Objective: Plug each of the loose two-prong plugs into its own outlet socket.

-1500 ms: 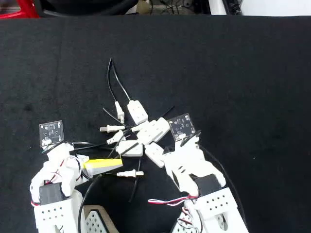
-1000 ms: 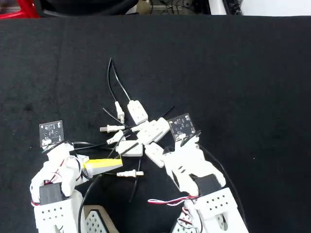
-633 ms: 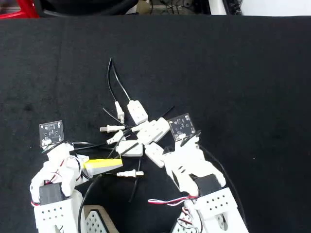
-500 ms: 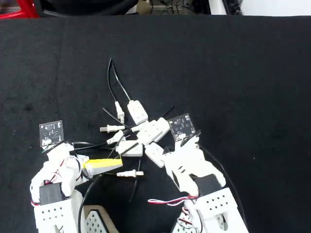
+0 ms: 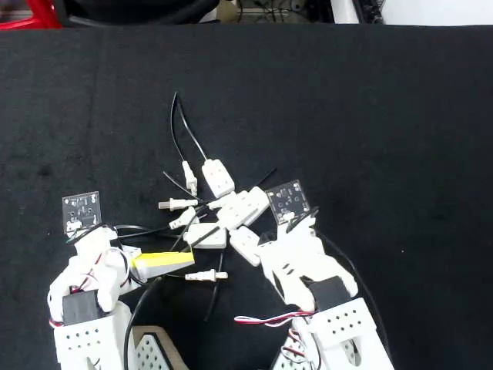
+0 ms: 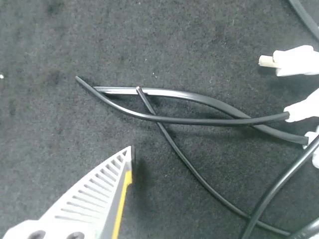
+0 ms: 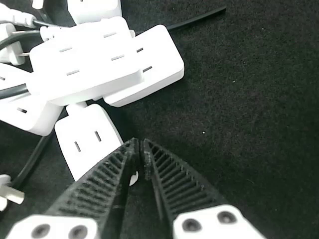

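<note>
Several white outlet sockets lie bunched mid-table: one [image 5: 218,177] farthest back, a stacked pair [image 5: 240,206], one [image 5: 205,235] to the left and a small one [image 5: 246,245] in front. Loose white two-prong plugs on black cords lie around them: one [image 5: 176,204] left of the pile, one [image 5: 189,176] behind it, one [image 5: 206,275] in front. My left gripper [image 5: 190,263], yellow-edged, is wide open and empty just left of the front plug; its tip [image 6: 128,154] hovers over crossed cords [image 6: 164,119]. My right gripper [image 7: 138,144] is shut and empty, tips at the small socket's [image 7: 89,142] edge.
Black cords [image 5: 181,127] trail from the pile toward the back of the black table [image 5: 385,116]. Two plug ends [image 6: 294,54] lie beyond the left gripper. Each arm carries a small dark square board [image 5: 81,210]. Open cloth stretches to the right and far side.
</note>
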Motion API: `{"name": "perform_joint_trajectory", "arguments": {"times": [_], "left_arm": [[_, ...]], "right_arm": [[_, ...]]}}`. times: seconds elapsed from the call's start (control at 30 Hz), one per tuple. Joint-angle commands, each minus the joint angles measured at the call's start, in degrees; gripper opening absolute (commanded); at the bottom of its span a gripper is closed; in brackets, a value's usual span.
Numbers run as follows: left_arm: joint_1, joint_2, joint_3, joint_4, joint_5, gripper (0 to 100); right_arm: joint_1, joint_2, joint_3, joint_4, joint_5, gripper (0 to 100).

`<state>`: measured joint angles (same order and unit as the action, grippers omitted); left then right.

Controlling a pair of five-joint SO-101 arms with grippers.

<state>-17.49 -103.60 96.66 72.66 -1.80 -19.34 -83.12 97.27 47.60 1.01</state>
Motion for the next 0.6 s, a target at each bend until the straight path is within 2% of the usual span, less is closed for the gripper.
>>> {"name": "perform_joint_trajectory", "arguments": {"times": [0.0,0.57], "left_arm": [[0.04,-0.53,0.75,0.18,0.62,96],[-0.4,-0.44,0.75,0.18,0.62,96]], "right_arm": [[-0.97,-0.22,-0.4,-0.44,0.44,2.1],[-0.97,-0.22,-0.4,-0.44,0.44,2.1]]}}
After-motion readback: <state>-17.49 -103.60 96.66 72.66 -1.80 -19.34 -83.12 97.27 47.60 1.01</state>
